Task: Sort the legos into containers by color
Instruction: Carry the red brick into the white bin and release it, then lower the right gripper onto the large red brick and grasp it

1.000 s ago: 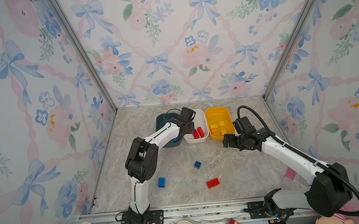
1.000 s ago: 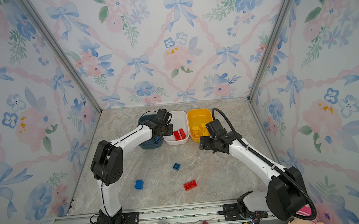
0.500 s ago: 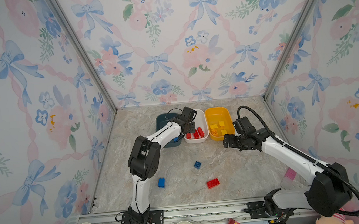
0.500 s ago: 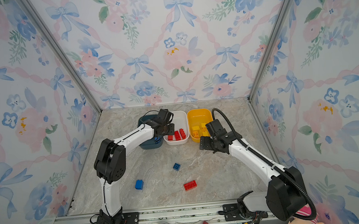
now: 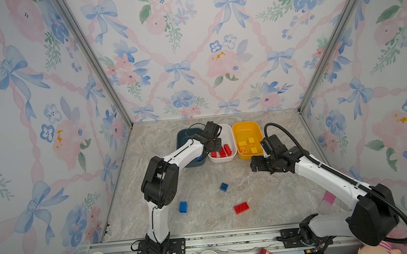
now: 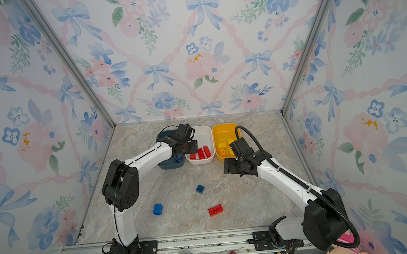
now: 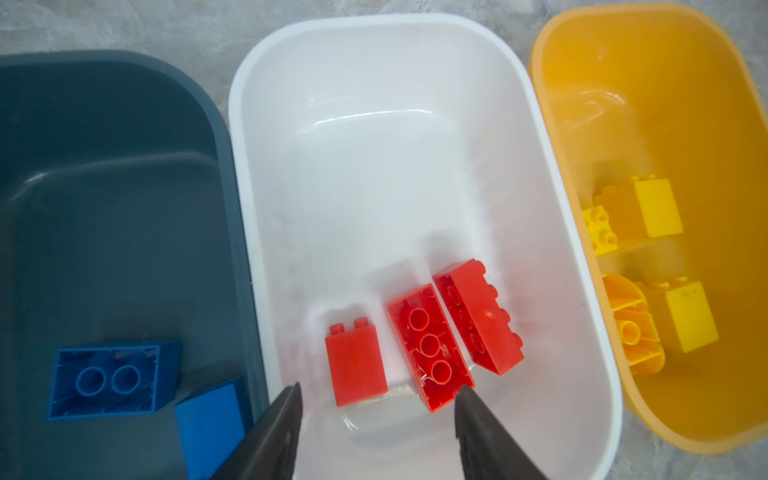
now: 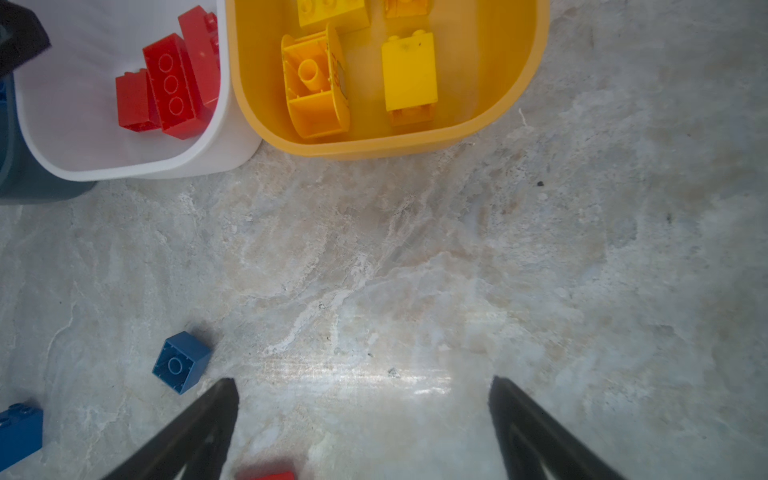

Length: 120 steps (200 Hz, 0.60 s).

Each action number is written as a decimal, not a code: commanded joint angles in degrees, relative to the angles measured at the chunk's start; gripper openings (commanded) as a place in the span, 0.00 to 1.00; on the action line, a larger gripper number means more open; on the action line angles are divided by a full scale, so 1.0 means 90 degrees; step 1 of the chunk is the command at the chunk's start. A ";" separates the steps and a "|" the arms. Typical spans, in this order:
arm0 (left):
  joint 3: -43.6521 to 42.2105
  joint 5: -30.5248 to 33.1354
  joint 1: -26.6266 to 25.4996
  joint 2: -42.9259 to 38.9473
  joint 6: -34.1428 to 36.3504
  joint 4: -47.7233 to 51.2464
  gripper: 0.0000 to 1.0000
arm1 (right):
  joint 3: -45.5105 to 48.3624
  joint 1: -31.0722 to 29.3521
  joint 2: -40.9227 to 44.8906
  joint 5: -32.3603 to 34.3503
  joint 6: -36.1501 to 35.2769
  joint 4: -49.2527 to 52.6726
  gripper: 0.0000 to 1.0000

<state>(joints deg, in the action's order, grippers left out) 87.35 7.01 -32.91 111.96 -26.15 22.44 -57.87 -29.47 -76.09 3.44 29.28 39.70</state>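
Red legos (image 7: 430, 347), three in number, lie in the white tub (image 7: 374, 187) under the left gripper (image 7: 380, 388), whose jaws are spread and empty. The two long ones lie side by side along the tub's length, so this drop looks finished. Next comes the loose red brick (image 5: 241, 207), studs up, long axis running side to side in both top views; the right gripper (image 8: 363, 380), jaws wide and empty, should straddle its short width.

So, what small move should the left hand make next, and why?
Probably raise the left hand clear of the white plastic tub: its fingers are apart and empty, three red studded plastic bricks lie inside, and one red brick and two blue bricks wait on the tabletop.
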 commanded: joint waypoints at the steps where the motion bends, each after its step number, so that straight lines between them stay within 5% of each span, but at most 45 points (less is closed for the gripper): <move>1: -0.0401 -0.0195 0.0007 -0.0530 -0.0071 -0.0310 0.62 | 0.0158 -0.0284 0.0015 -0.0016 -0.0152 0.0281 0.97; 120: -0.2380 -0.0690 0.0159 -0.2008 -0.0491 -0.1268 0.68 | 0.0706 -0.2157 -0.0282 -0.0024 0.0119 0.0169 0.97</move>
<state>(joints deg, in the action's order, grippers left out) 68.18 2.26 -32.38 97.41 -29.19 13.91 -52.23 -45.34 -77.25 3.29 29.15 40.23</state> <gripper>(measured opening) 0.669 0.970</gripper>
